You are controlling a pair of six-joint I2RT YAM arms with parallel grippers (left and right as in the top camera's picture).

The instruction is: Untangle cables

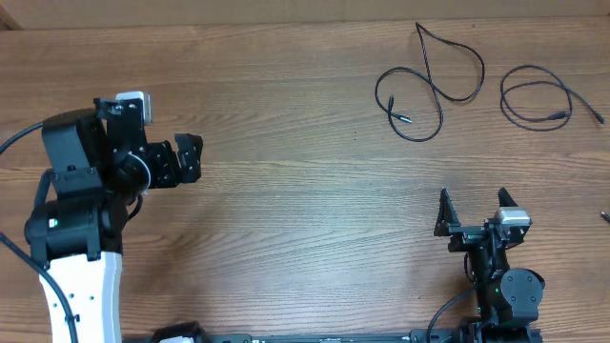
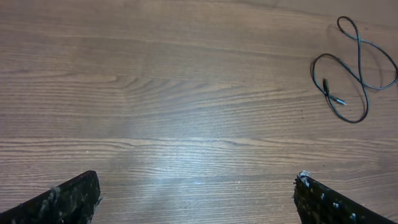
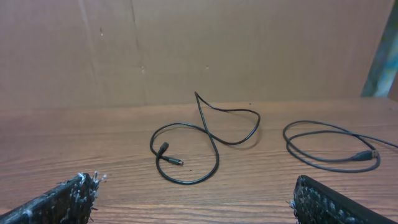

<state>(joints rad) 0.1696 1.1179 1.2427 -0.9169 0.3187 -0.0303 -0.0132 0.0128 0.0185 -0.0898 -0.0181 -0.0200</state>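
Two thin black cables lie apart at the table's far right. The left cable [image 1: 431,81] loops over itself, with a small plug at its lower left; it also shows in the left wrist view [image 2: 354,71] and the right wrist view [image 3: 208,140]. The right cable [image 1: 538,97] is a separate coil, also in the right wrist view [image 3: 329,149]. My left gripper [image 1: 191,159] is open and empty at the far left, well away from both. My right gripper [image 1: 474,210] is open and empty near the front edge, below the cables.
The wooden table [image 1: 286,114] runs to a brown cardboard wall [image 3: 186,43] behind the cables. A small dark object [image 1: 604,215] lies at the right edge.
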